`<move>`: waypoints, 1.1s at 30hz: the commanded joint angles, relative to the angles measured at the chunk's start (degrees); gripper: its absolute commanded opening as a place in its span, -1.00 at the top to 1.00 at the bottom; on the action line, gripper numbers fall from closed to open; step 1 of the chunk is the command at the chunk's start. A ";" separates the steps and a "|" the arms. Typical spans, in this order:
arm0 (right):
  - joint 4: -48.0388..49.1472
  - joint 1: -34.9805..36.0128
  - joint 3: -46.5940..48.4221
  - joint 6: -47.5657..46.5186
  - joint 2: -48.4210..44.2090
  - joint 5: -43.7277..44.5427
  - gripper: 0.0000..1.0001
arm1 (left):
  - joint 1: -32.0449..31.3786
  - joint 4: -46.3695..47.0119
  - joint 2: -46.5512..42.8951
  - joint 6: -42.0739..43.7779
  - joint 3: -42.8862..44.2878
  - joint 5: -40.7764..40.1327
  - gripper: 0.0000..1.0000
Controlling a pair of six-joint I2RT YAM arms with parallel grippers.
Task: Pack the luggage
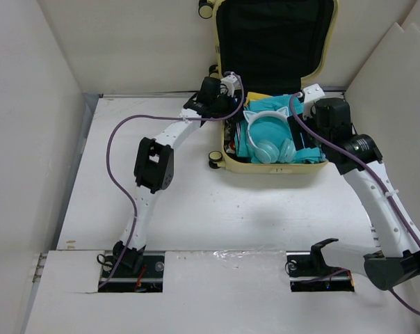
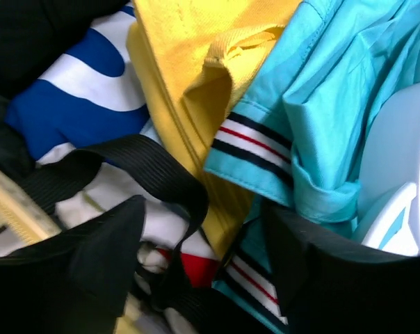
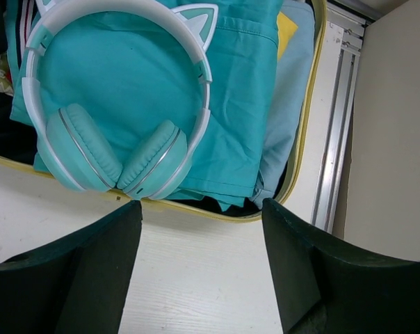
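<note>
The pale-yellow luggage (image 1: 265,168) lies open at the back of the table, its black-lined lid (image 1: 276,42) upright. Inside are a teal garment (image 3: 126,76) and teal cat-ear headphones (image 1: 269,136) on top, also in the right wrist view (image 3: 112,139). My left gripper (image 1: 229,115) reaches into the luggage's left side; its jaws (image 2: 203,278) are open, pressed among clothes, with a black strap (image 2: 147,160) looping between them. A yellow garment (image 2: 189,42) and a teal striped cuff (image 2: 265,149) lie just beyond. My right gripper (image 3: 203,278) is open and empty over bare table beside the luggage rim (image 3: 217,212).
White walls enclose the table on the left, back and right. A metal rail (image 3: 335,139) runs along the table's back edge close to the luggage corner. A blue-and-white striped cloth (image 2: 92,76) lies at the luggage's left side. Both arm bases sit at the near edge.
</note>
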 commanded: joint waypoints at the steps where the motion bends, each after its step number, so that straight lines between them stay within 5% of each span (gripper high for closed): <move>1: 0.83 0.42 2.62 -0.55 -0.38 -0.19 -0.49 | 0.57 -3.42 -6.08 3.97 0.52 -1.58 -0.37; 11: 0.84 -0.27 2.62 1.20 0.76 -0.80 -0.57 | 0.04 -2.90 -11.97 6.44 1.75 -6.32 -1.00; 21: -0.21 -3.08 1.84 8.92 0.77 -2.04 -0.59 | 2.67 -2.37 -16.98 6.53 -0.87 -10.01 -1.00; 23: -0.22 -7.12 -0.96 14.70 0.77 -2.73 -0.59 | 3.38 -1.84 -18.92 7.14 -4.64 -11.41 -0.88; 26: 1.00 -13.34 -6.75 22.17 -0.90 -2.21 -0.63 | 3.99 -1.31 -19.71 8.90 -7.12 -13.97 -0.45; 27: 1.62 -15.20 -8.09 23.43 -1.43 -2.21 -0.63 | 3.99 -1.31 -19.71 8.90 -7.12 -13.97 -0.29; 28: 2.76 -17.05 -9.49 24.14 -2.21 -2.21 -0.63 | 4.52 -1.31 -19.02 8.90 -7.12 -13.97 0.11; 30: 7.22 -22.67 -13.43 24.67 -2.74 -5.80 -0.63 | 5.04 -1.31 -16.38 7.24 -5.21 -13.09 0.40; 33: 12.24 -28.91 -15.83 24.67 -0.83 -11.34 -0.36 | 5.05 -2.80 -11.03 4.95 -1.86 -10.73 0.26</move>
